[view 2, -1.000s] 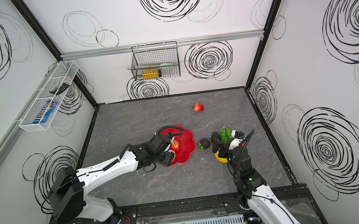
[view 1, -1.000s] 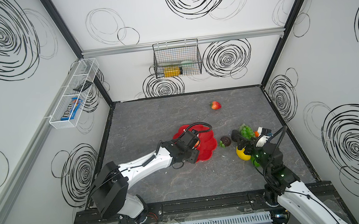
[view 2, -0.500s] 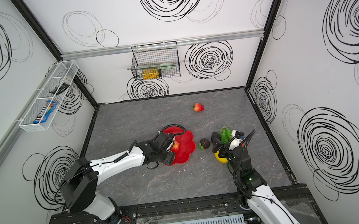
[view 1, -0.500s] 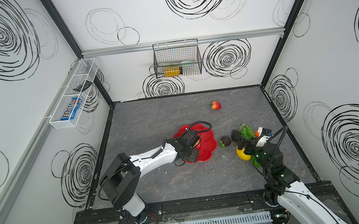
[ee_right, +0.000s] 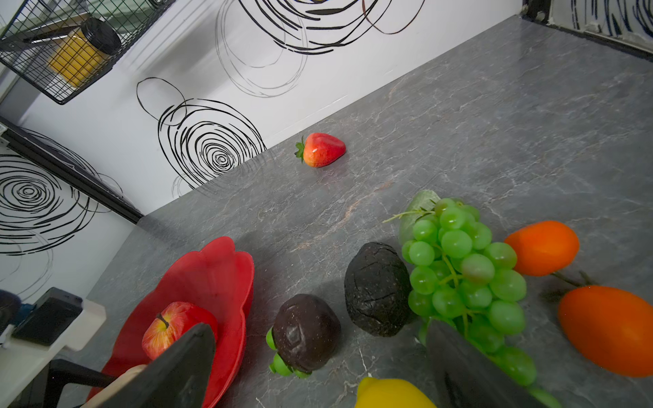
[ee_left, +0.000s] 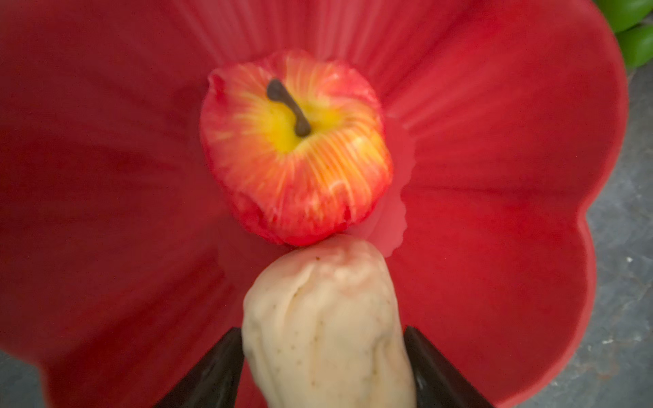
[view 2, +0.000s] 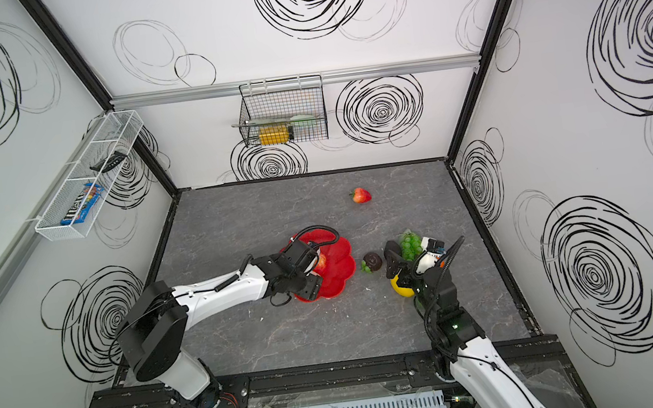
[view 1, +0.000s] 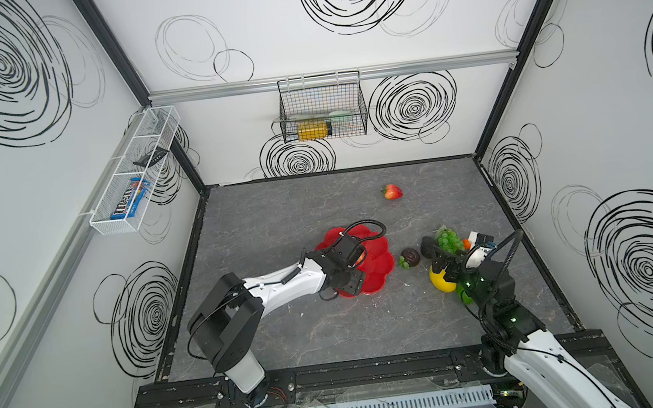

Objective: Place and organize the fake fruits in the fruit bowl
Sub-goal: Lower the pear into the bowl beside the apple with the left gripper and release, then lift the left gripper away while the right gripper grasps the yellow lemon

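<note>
- Inside the red fruit bowl (ee_left: pixel 494 176), a beige pear (ee_left: pixel 328 318) touches the red apple (ee_left: pixel 293 148).
- Left gripper (ee_left: pixel 323 330) has a finger at each side of the pear; I cannot tell whether it clamps.
- Right gripper (ee_right: pixel 319 326) stands wide apart by the green grapes (ee_right: pixel 463 268).
- Strawberry (view 1: pixel 392 191) lies well apart.

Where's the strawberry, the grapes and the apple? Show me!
strawberry (ee_right: pixel 323 150), right wrist view, on its red body.
green grapes (ee_right: pixel 463 272), right wrist view, on a grape in the middle of the bunch.
red apple (ee_left: pixel 295 152), left wrist view, on the yellow hollow by its stem.
</note>
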